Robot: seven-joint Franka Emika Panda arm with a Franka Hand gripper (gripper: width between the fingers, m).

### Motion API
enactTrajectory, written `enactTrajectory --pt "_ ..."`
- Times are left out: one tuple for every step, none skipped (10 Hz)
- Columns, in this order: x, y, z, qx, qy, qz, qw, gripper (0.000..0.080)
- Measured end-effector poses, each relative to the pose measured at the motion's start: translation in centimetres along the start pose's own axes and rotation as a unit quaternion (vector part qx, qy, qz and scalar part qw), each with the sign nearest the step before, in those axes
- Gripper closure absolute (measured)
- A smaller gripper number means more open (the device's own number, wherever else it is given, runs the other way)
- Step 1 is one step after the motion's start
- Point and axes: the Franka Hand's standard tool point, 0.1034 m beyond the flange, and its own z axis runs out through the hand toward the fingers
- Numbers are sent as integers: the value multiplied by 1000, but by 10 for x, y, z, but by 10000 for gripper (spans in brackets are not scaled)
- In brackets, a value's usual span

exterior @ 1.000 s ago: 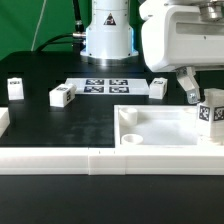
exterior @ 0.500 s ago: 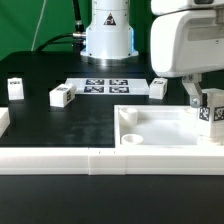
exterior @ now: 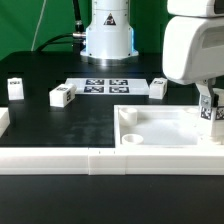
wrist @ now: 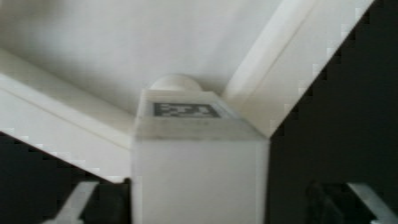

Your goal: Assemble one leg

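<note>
My gripper (exterior: 209,110) is closing around a leg (exterior: 211,114), a small white block with a black-and-white tag, which stands upright in the far right part of the large white tray (exterior: 150,140). In the wrist view the leg (wrist: 196,150) fills the middle between my dark fingers (wrist: 71,205), and the rounded socket past it is at a corner of the tray's raised rim (wrist: 285,50).
Three more legs stand on the black table: one at the exterior view's far left (exterior: 14,88), one left of the middle (exterior: 62,96), one behind the tray (exterior: 158,88). The marker board (exterior: 105,86) lies before the robot base (exterior: 107,30). A long white rail (exterior: 60,160) runs along the front.
My gripper has turned nearly in place above the tray's right edge. The other legs have not moved.
</note>
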Motion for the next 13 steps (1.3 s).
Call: enactTrajectory --pt "0 2 0 -1 0 1 1000 408" --pt "-1 2 1 -1 -1 1 1000 507" --pt "-1 2 1 0 -1 1 1000 507" --pt "-1 2 1 0 -1 6 1000 507" --pt "-1 1 1 0 -1 15 1000 507" --pt "-1 1 1 1 1 29 1000 507" --pt "-2 2 3 -1 8 87 996 507" --pt "-4 4 2 -5 22 134 991 507" --pt "-8 7 2 -10 37 198 980 507" --pt "-10 10 1 -12 48 244 968 507" --pt "-12 13 1 -7 69 286 956 506" --pt "-19 17 0 0 80 375 923 506" --pt "-21 17 0 2 81 399 914 506"
